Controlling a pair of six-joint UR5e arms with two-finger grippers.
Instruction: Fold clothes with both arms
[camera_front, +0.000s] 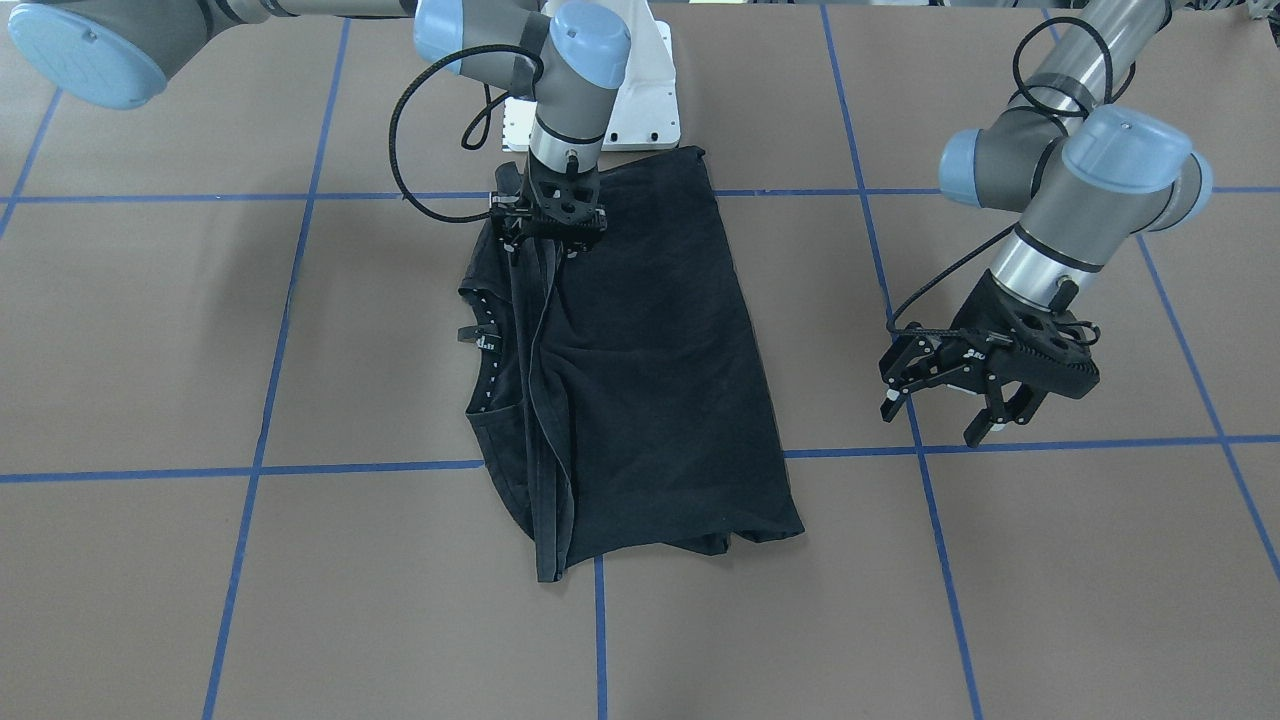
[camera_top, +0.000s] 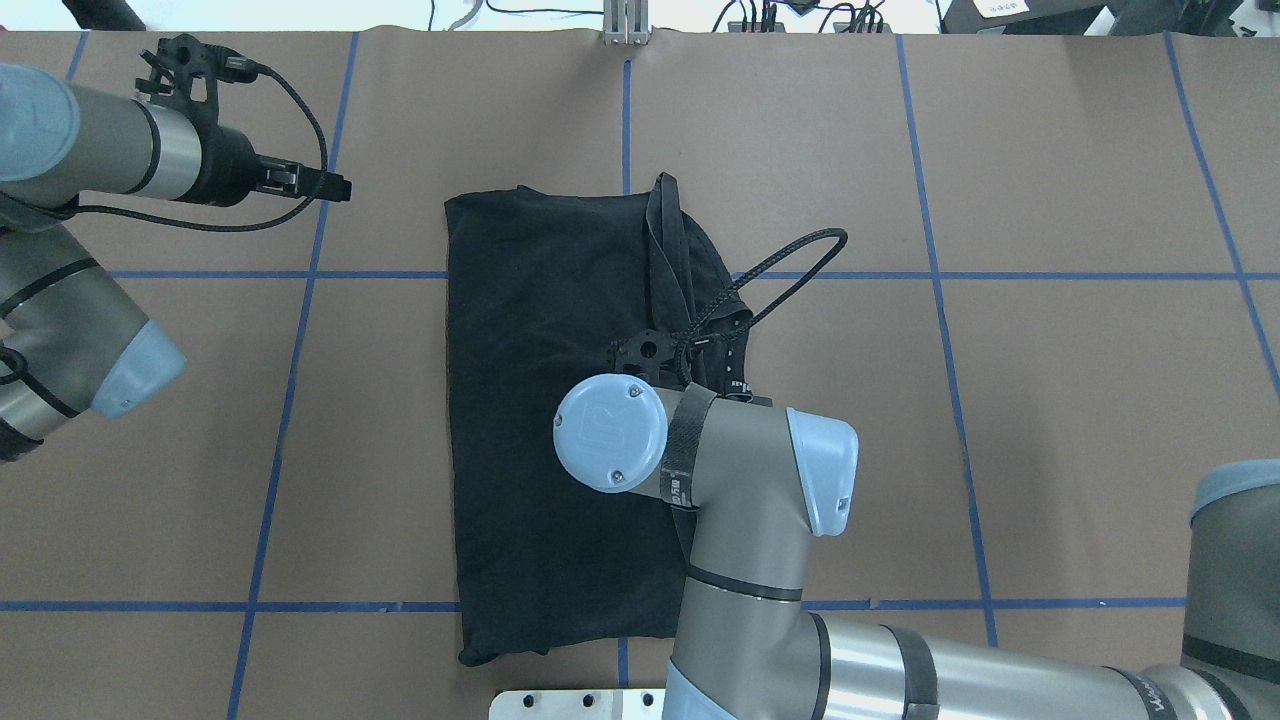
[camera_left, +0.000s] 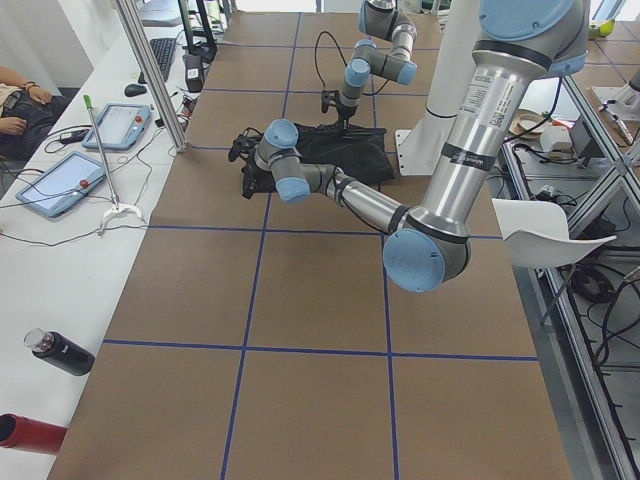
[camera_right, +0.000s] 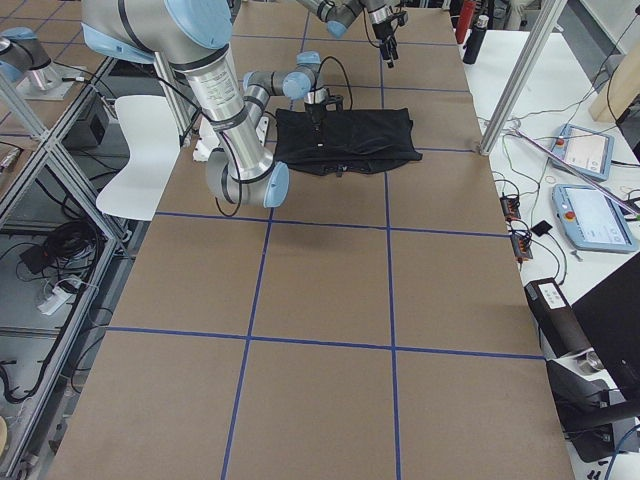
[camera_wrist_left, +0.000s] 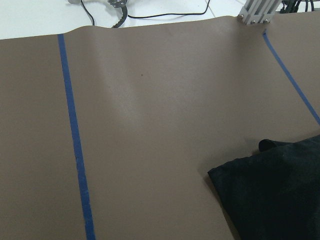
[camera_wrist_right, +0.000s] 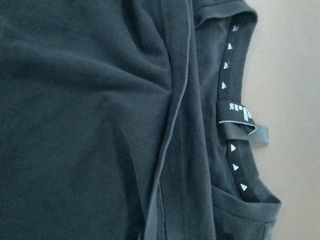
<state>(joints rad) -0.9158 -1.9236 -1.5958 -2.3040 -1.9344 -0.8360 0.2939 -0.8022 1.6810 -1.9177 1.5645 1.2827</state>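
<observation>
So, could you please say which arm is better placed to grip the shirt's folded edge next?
The right pincer sits over the T-shirt's folded edge near the collar; the left pincer hangs open over bare table, off the cloth. So right, probably.

One T-shirt (camera_front: 640, 350), apparently; two arms (camera_front: 565, 120) (camera_front: 1050, 240)
</observation>
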